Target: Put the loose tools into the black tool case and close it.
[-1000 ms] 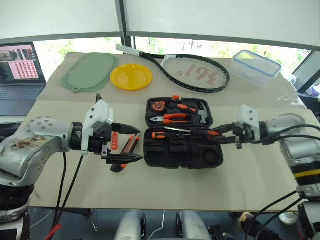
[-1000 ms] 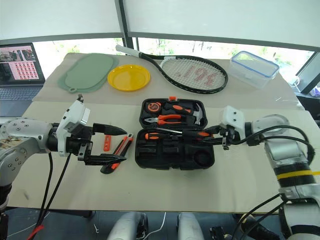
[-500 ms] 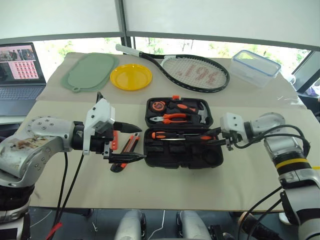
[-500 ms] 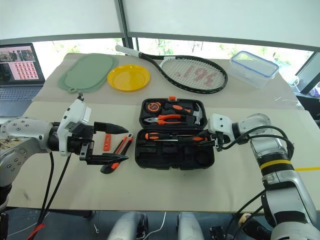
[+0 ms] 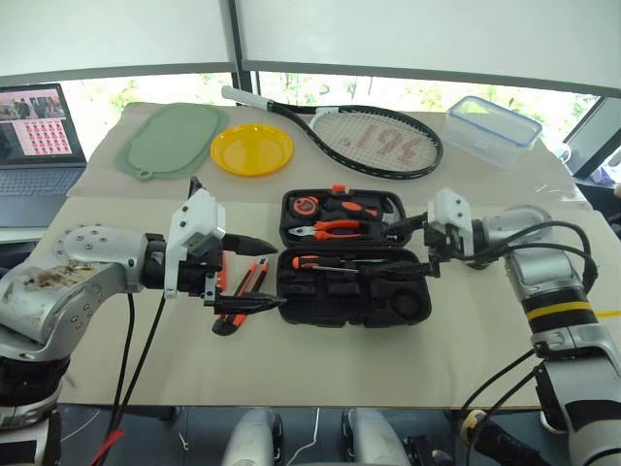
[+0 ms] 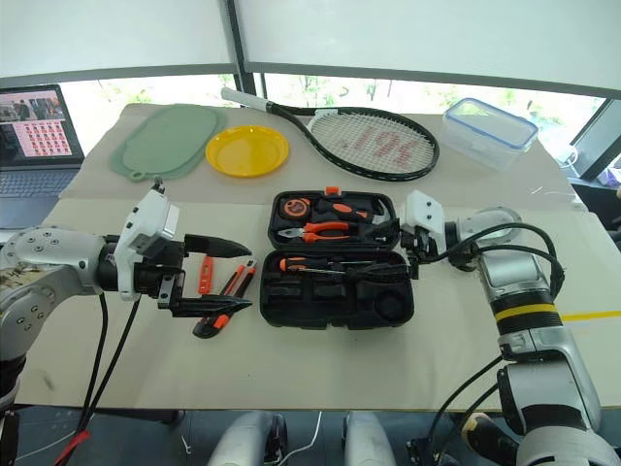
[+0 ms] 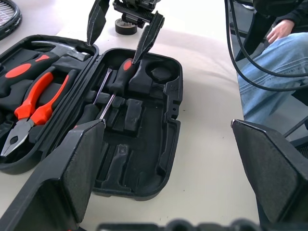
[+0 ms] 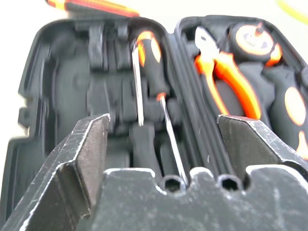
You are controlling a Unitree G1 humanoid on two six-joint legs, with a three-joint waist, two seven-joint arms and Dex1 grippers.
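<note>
Tool case (image 5: 344, 287): open at table centre.
Screwdrivers (image 5: 335, 263): two, in the case's near half.
Pliers (image 5: 325, 228), hammer (image 5: 386, 225): in its far half.
Utility knife (image 5: 240, 296): on the table, left of the case.
Racket (image 5: 374, 141): behind the case.
Plate (image 5: 252, 149): left of the racket.

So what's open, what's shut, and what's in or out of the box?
black tool case: open, lying flat.
screwdriver: lying in the case.
utility knife: out on the table.
left gripper: open, empty.
right gripper: open, empty, over the case.
clear container: lid on.
laptop: open, screen on.
</note>
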